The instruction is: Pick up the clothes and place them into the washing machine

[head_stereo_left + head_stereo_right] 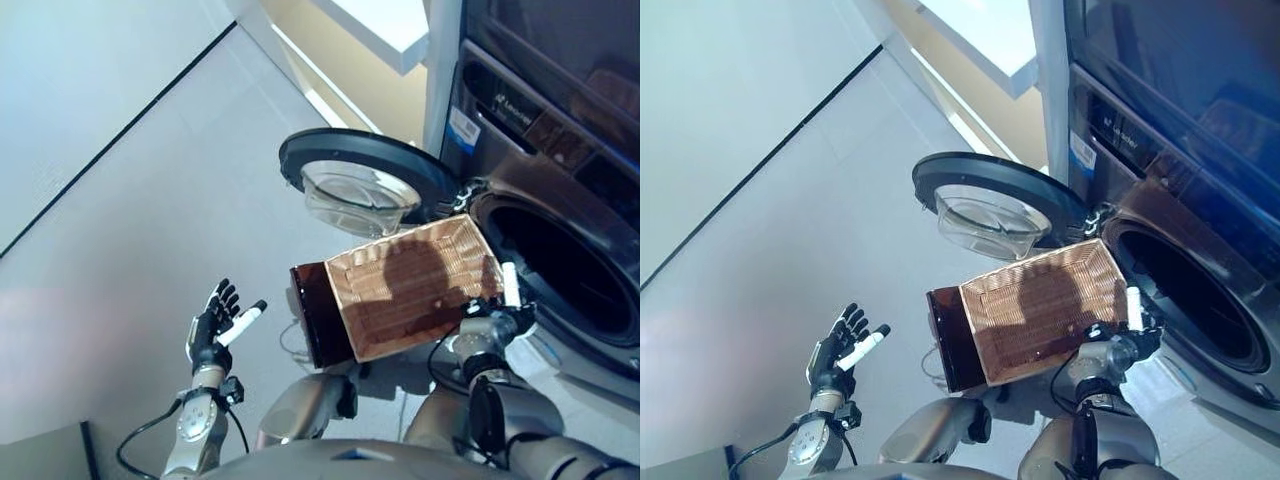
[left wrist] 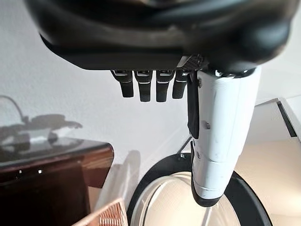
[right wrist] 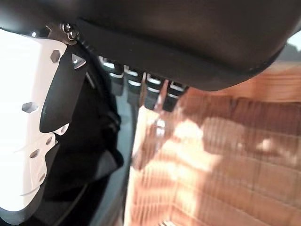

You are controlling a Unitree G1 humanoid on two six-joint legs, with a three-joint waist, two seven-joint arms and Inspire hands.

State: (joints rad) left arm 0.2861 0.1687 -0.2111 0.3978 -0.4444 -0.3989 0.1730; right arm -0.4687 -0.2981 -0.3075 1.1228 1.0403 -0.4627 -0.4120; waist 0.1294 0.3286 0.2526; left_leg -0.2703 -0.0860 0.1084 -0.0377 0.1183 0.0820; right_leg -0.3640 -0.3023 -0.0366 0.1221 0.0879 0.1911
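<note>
Right hand (image 1: 497, 320) at edge of tilted basket (image 1: 410, 290).

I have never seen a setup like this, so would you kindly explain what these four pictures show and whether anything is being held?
Two pictures come from the humanoid robot's head, looking down; two come from cameras on its wrists. Ahead stands a washing machine with its round door swung open. The right hand is at the edge of a woven basket, tipped toward the drum opening; its grip cannot be made out. The basket looks empty, and no clothes are visible. The left hand is open over the floor, holding nothing.
</note>
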